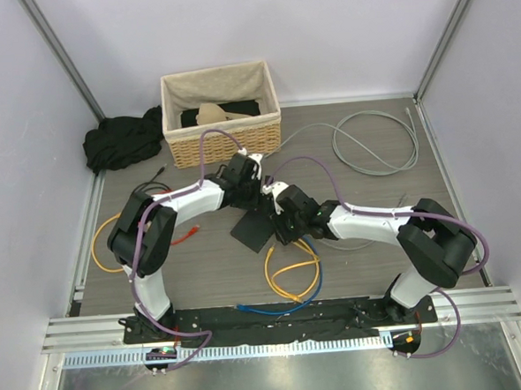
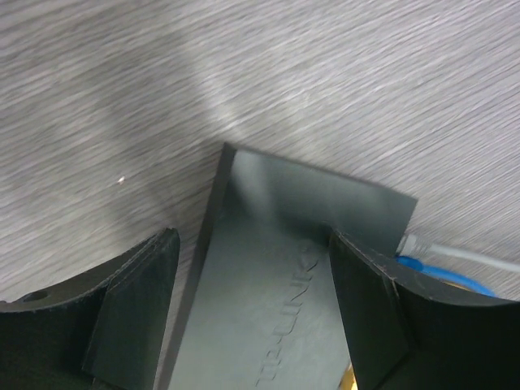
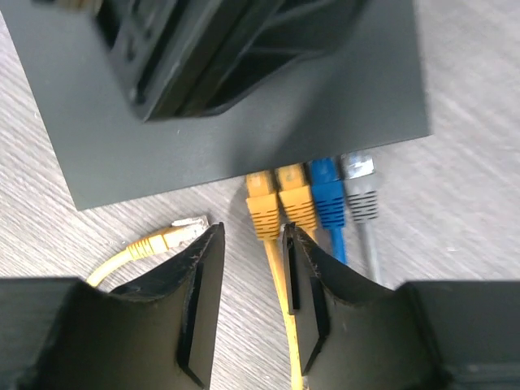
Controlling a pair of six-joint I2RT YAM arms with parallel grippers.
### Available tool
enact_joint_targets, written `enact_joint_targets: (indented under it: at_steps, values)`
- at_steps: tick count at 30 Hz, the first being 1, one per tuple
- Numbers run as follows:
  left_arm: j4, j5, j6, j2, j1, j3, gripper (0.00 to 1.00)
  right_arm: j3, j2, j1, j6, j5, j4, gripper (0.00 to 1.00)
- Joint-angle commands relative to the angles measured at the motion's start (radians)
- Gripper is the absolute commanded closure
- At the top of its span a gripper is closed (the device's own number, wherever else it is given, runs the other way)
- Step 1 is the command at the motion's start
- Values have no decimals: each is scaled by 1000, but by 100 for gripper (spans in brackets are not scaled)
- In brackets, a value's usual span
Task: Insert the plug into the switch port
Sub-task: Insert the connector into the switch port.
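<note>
The dark-grey switch [image 1: 252,231] lies flat mid-table. Several plugs sit side by side in its near edge: two yellow ones [image 3: 262,207], a blue one [image 3: 327,195] and a grey one [image 3: 359,191]. My right gripper [image 3: 252,244] is open just behind the leftmost yellow plug, whose cable runs between the fingers without being pinched. A loose clear-tipped yellow plug [image 3: 175,236] lies on the table to the left of the left finger. My left gripper [image 2: 252,244] is open over the switch [image 2: 268,284], its left finger [image 2: 138,309] off the switch's side and its right finger over the top.
A wicker basket [image 1: 222,113] stands at the back, with black cloth [image 1: 120,142] to its left. A grey cable coil [image 1: 377,144] lies back right. Yellow [image 1: 292,273] and blue [image 1: 267,309] cables loop in front of the switch; another yellow cable [image 1: 104,244] lies left.
</note>
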Motion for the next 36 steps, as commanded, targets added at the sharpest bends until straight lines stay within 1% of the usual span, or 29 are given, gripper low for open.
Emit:
enact_joint_targets:
  at_steps: [1,5,9,14,19,27,28,36]
  values:
    - [-121,-29,59,-2,20,35,22,82,-52,-8,-24,43,-76,57]
    - [-125,-32,65,-13,36,42,21,110,-51,-5,-30,61,-133,56]
    - [-131,-17,62,-34,43,35,21,99,-66,-5,-48,73,-158,56]
    - [-112,32,42,-85,42,-6,20,81,-68,-7,-84,61,-185,67]
    - [-101,67,21,-93,42,-44,20,79,-51,-5,-104,38,-184,74]
    - [-73,80,2,-88,40,-89,20,88,15,-5,-116,3,-156,75]
    - [-75,78,2,-87,40,-90,19,90,18,-5,-116,-40,-153,75]
    - [-52,109,-21,-48,40,-106,19,82,61,-5,-119,-29,-133,75]
